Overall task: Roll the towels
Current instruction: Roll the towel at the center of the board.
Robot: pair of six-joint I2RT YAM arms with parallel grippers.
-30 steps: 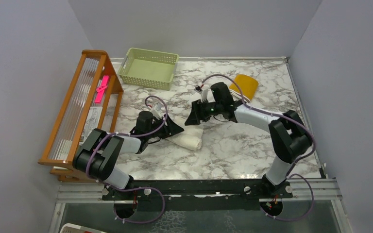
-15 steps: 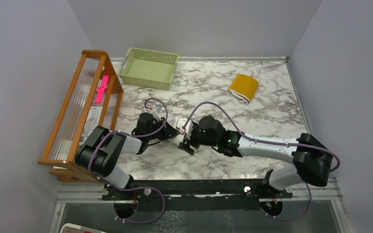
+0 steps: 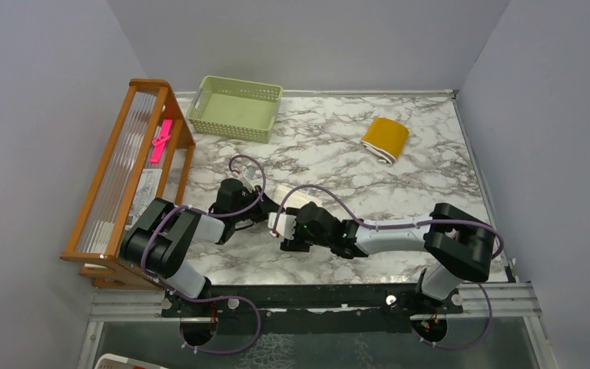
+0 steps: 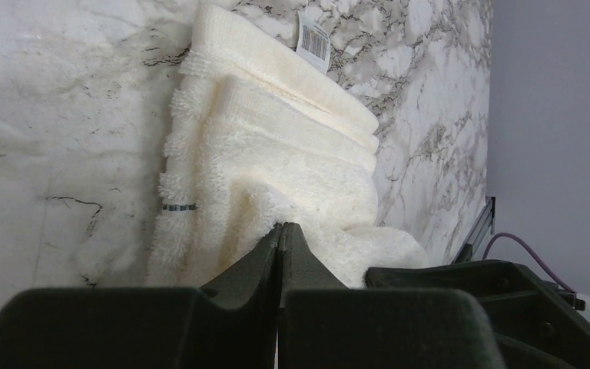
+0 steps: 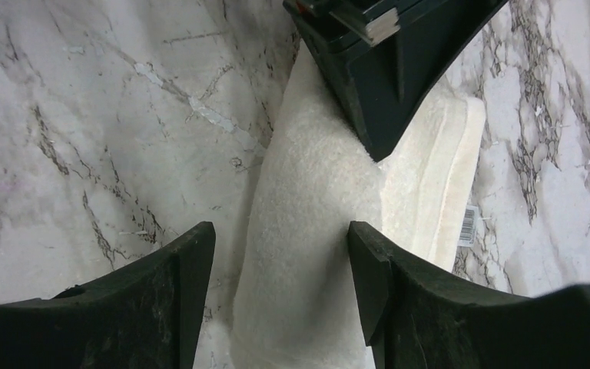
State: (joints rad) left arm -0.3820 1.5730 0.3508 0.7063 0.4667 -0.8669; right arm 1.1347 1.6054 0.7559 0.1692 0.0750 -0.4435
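The cream-white towel [image 3: 292,196] lies partly rolled on the marble just left of centre, a barcode tag [image 4: 313,34] at its far edge. My left gripper [image 3: 270,215] is shut, and its tip [image 4: 280,228] presses against the fluffy towel [image 4: 276,146]. In the right wrist view its dark tip [image 5: 376,92] rests on the towel [image 5: 315,154] where roll meets flat layers. My right gripper [image 5: 280,231] is open and straddles the rolled part: the right finger touches it, the left stands off. The mustard-yellow towel [image 3: 385,138] lies folded at the back right, away from both arms.
A pale green basket [image 3: 234,108] stands at the back left. A wooden rack [image 3: 127,169] with a pink item [image 3: 161,140] runs along the left edge. Grey walls close in the table on three sides.
My right arm swung from the far side of the cream towel to its near side and set its open jaws over the roll. My left gripper closed and stayed at the towel.
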